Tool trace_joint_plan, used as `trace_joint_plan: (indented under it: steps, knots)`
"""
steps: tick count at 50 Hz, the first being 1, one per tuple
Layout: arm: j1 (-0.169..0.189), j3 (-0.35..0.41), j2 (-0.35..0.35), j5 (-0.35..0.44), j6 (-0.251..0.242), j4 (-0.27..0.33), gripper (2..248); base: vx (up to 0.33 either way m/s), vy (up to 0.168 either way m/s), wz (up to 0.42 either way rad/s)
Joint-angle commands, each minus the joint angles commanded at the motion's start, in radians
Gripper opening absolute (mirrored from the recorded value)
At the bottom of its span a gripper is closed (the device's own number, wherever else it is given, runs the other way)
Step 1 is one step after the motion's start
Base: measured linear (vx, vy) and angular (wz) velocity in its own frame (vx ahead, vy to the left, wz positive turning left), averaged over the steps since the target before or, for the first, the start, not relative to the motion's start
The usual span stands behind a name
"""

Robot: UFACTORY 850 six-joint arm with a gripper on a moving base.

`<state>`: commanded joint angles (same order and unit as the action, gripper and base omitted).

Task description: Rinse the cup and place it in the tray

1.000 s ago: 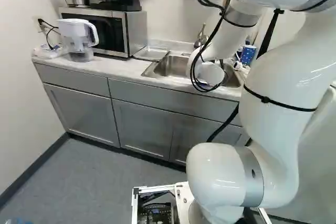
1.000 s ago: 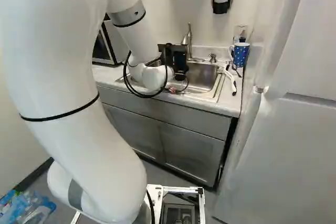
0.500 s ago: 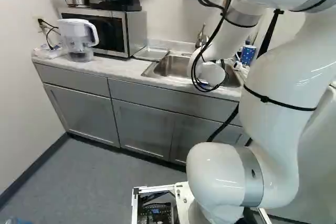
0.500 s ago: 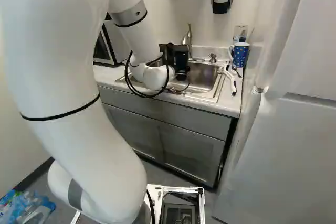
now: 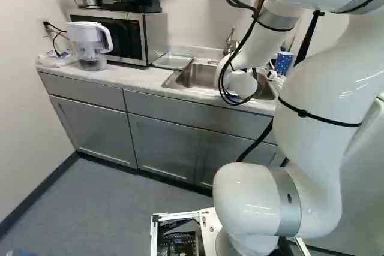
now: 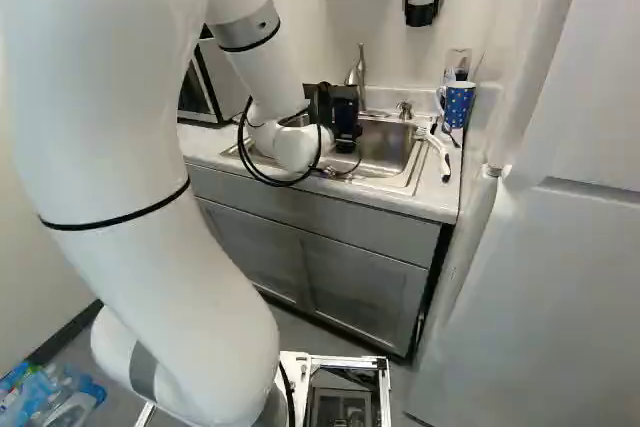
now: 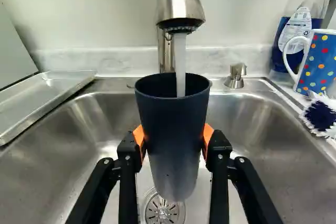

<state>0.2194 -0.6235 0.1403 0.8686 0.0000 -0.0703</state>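
The claw (image 7: 173, 142) is clamped around the cup (image 7: 172, 129), and water (image 7: 180, 66) runs into it from the tap (image 7: 179, 6) ahead. Rinsing looks underway; the tray (image 7: 44, 95), off beside the claw past the sink (image 7: 252, 124), still awaits it.

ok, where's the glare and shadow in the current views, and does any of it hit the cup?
Wrist view: bright streaks on the brushed steel sink and shiny metal faucet head; the dark, tapered cup looks mostly matte, no hard glare. Left base view: small hot spots on the glossy white arm. Right base view: deep shadow beneath the gray cabinets; cup can't be made out.
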Motion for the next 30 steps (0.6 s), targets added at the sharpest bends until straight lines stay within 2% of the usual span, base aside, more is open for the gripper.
trace_joint_plan:
  steps: [30]
  knots:
    - [0.000,0.000,0.000,0.000,0.000,0.000,123,0.000,0.000,0.000]
